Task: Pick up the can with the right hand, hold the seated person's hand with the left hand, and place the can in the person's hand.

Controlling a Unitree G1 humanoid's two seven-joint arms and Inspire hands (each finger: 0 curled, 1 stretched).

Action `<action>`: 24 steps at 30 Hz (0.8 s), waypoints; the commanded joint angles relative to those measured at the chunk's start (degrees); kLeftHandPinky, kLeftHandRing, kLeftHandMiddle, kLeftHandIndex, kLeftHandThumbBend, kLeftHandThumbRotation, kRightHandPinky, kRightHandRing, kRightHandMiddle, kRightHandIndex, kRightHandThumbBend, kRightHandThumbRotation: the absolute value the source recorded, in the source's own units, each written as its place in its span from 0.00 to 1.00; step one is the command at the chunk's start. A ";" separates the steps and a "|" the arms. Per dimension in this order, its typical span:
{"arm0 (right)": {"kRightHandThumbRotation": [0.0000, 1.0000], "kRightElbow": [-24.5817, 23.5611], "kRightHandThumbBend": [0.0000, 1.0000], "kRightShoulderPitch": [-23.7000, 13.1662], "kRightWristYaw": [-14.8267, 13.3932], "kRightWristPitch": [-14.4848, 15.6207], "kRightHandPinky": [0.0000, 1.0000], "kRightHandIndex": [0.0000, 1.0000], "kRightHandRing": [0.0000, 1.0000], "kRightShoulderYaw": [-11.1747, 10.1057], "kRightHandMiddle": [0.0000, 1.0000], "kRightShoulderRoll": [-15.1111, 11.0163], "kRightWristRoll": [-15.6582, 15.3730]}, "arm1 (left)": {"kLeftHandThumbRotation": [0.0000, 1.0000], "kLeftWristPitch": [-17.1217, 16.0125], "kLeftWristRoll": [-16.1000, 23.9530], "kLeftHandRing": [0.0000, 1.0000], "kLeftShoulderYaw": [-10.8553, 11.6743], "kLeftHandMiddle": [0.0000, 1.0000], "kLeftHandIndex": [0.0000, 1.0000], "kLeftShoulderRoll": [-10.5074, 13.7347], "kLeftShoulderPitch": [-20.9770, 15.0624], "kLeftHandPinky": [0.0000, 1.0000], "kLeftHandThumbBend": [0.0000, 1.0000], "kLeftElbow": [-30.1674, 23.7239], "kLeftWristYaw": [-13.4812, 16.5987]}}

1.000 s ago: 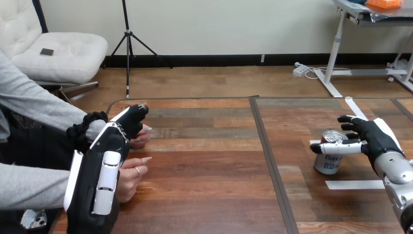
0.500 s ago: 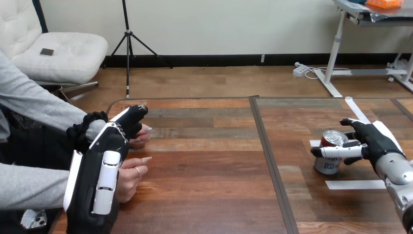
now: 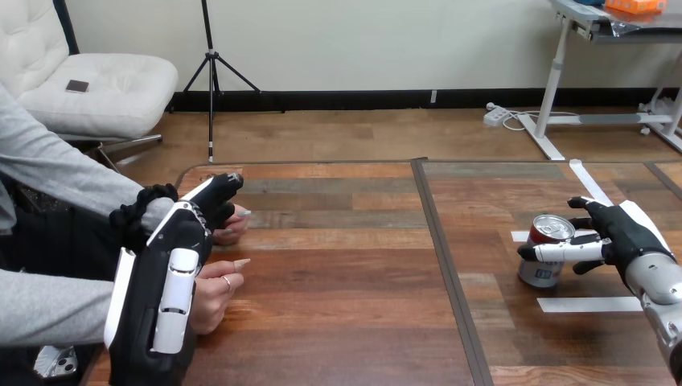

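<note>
Upright can (image 3: 540,273), top up

Blue print on can (image 3: 540,273), apparently illegible

The head camera looks forward and down across the table (image 3: 346,265), left hand (image 3: 161,281) nearest.

The silver, blue-printed can (image 3: 540,272) stands upright on the table's (image 3: 346,265) right half. The person's near hand (image 3: 211,291) and far hand (image 3: 232,229) rest at its left edge.
</note>
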 commanded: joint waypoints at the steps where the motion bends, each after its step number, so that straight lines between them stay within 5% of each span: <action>1: 0.15 -0.54 1.00 -3.19 -0.39 0.17 0.55 0.92 0.83 1.11 0.88 -0.88 -0.74 | 0.97 -0.31 0.34 0.89 0.42 0.84 0.79 0.21 -2.53 0.88 0.53 -1.97 0.42; 5: 0.14 -0.49 1.00 -3.06 -0.30 0.09 0.46 0.92 0.75 0.99 0.81 -0.86 -0.73 | 0.97 0.45 0.20 0.89 0.25 0.84 0.78 0.12 -2.14 0.88 0.53 -2.82 0.67; 11: 0.14 -0.50 1.00 -2.85 0.53 -0.49 0.48 0.91 0.78 0.71 0.83 -0.93 -0.36 | 0.96 0.25 0.09 0.90 0.26 0.84 0.78 0.07 -2.22 0.89 0.52 -2.85 0.77; 16: 0.12 -0.46 1.00 -2.73 0.03 -0.62 0.63 0.88 0.83 0.86 0.86 -0.90 -0.59 | 0.96 0.20 0.52 0.89 0.32 0.84 0.78 -0.06 -2.18 0.89 0.52 -2.95 1.24; 24: 0.07 -0.62 1.00 -2.45 0.11 -1.54 0.72 0.84 0.84 0.67 0.85 -0.87 -0.33 | 0.96 -0.47 -0.01 0.89 0.24 0.84 0.78 -0.04 -2.61 0.89 0.52 -2.18 1.07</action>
